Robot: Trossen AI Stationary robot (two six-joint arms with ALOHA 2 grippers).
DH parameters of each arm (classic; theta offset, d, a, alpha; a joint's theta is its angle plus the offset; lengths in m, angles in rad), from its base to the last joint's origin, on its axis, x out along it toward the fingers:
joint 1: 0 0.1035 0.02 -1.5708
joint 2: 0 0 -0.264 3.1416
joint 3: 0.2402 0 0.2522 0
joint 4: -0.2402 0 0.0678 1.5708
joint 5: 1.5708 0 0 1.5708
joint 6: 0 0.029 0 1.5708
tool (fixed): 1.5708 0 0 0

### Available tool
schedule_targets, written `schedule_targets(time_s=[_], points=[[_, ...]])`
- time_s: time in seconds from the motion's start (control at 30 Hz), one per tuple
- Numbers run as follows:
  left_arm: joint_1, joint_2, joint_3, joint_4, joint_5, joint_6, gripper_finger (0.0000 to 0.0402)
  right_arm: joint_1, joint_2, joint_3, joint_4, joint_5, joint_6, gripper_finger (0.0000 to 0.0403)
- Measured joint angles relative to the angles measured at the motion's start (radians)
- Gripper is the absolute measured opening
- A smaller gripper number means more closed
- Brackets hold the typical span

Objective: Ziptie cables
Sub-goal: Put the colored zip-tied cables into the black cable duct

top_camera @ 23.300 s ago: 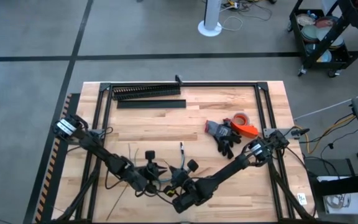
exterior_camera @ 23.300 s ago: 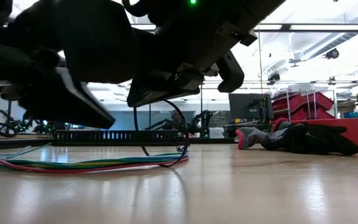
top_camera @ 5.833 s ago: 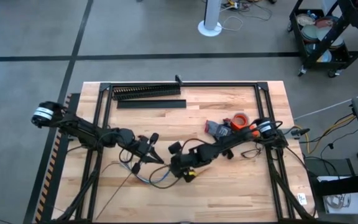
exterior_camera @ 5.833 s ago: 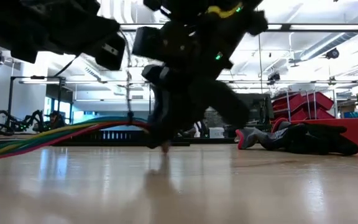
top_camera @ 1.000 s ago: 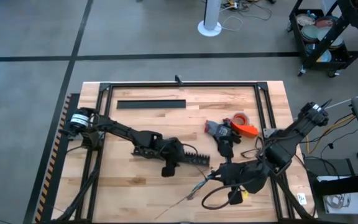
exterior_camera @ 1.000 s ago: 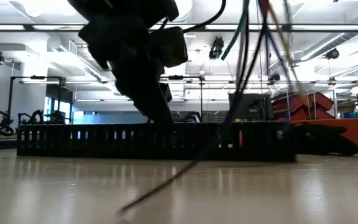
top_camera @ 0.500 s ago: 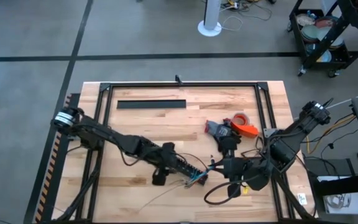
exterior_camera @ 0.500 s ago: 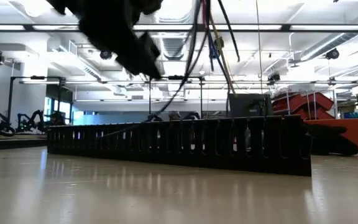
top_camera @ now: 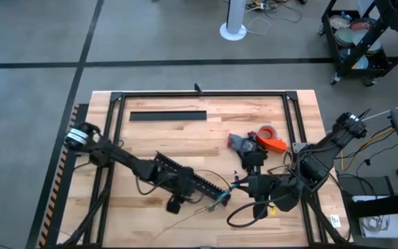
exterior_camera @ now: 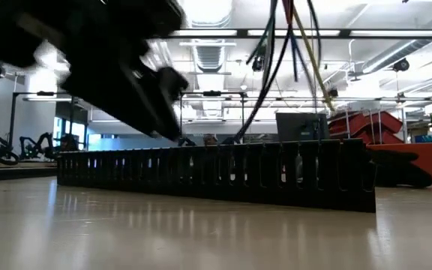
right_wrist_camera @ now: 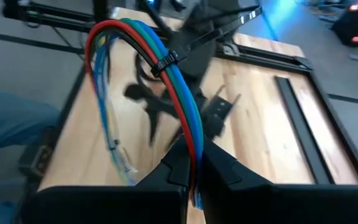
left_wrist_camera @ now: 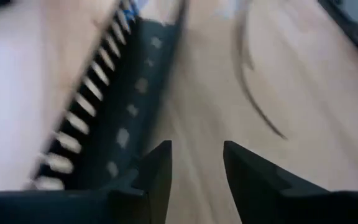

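Right pincer [right_wrist_camera: 188,171] is clamping the cables [right_wrist_camera: 182,99] by the duct's right end, w/ a ziptie [right_wrist_camera: 166,62] on already; they're limp, so grip beside the tie. Left pincer [left_wrist_camera: 194,165] is hovering apart by the duct [top_camera: 192,181].

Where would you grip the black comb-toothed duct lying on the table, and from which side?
Judging by its long, narrow shape, take the duct near its middle, across the two long walls, from straight above. The cable bundle hangs over its right end, so keep the left gripper away from there.

I see red, green and blue cables [right_wrist_camera: 178,93] cinched by a black ziptie [right_wrist_camera: 166,60]. The comb-toothed plastic duct [top_camera: 188,181] is black; my tabletop [top_camera: 185,138] is pale striped wood.
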Motion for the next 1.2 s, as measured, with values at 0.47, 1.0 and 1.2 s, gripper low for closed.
schedule_targets(time_s=[0.47, 1.0, 1.2], points=[[0.109, 0.167, 0.055, 0.16, -0.066, 0.01, 0.0149, 0.007, -0.006, 0.045, -0.01, -0.074, -0.044, 0.0], [-0.019, -0.235, 0.025, 0.069, -0.183, 0.029, 0.0158, -0.045, 0.058, 0.022, -0.019, 0.003, -0.062, 0.0], [-0.022, -0.325, -0.183, 0.516, -0.092, 0.058, 0.0158, -0.117, 0.143, 0.025, 0.03, 0.059, -0.181, 0.0]])
